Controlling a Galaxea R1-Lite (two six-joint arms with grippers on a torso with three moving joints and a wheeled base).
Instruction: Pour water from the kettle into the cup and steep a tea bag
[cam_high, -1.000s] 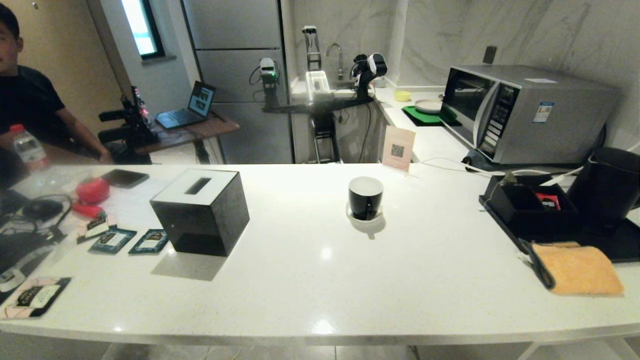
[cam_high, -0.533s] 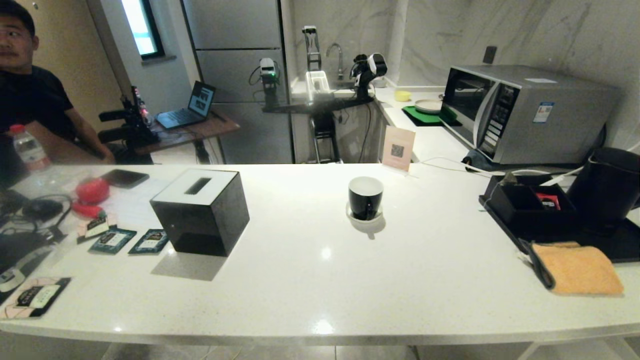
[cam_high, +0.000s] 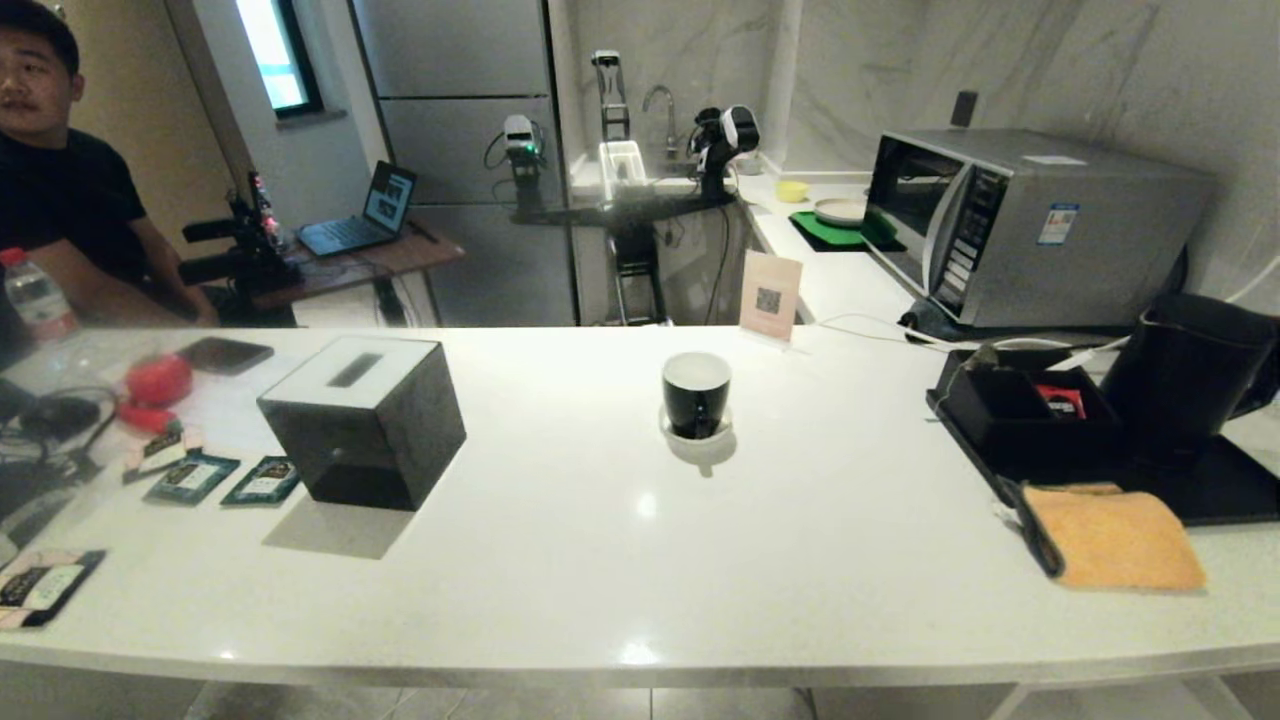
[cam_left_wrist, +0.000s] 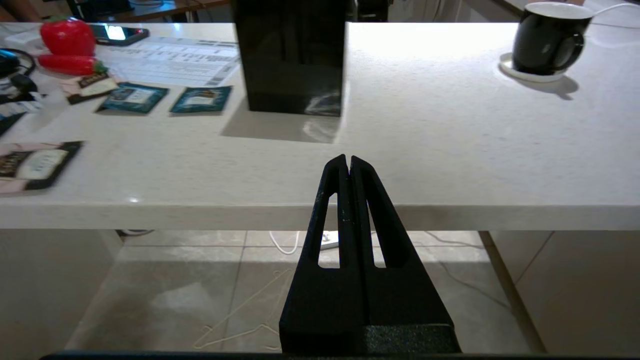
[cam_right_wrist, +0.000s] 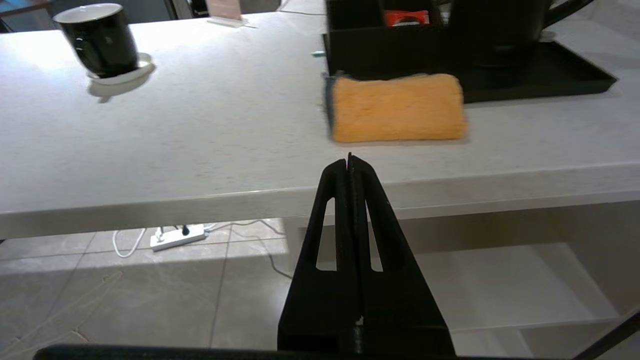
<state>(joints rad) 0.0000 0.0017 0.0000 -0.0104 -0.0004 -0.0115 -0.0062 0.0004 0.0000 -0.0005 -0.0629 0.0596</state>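
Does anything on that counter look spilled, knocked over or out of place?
Nothing stands out. The cup sits upright on its saucer, the kettle stands on the black tray, and no spill shows.

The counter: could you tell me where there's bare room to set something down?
Bare between the tissue box and cup, between the cup and tray, and along the near edge. Crowded at the left end around the sachets and at the tray.

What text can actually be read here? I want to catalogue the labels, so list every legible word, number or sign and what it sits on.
No text is legible in any view.
Teal sachets: printed labels, too small to read.
Card stand: a QR-style square, no readable words.
Microwave: blue-and-white sticker and button panel, blurred.
Printed sheet: lines of print, unreadable.
Red packet in the black box: print unreadable.
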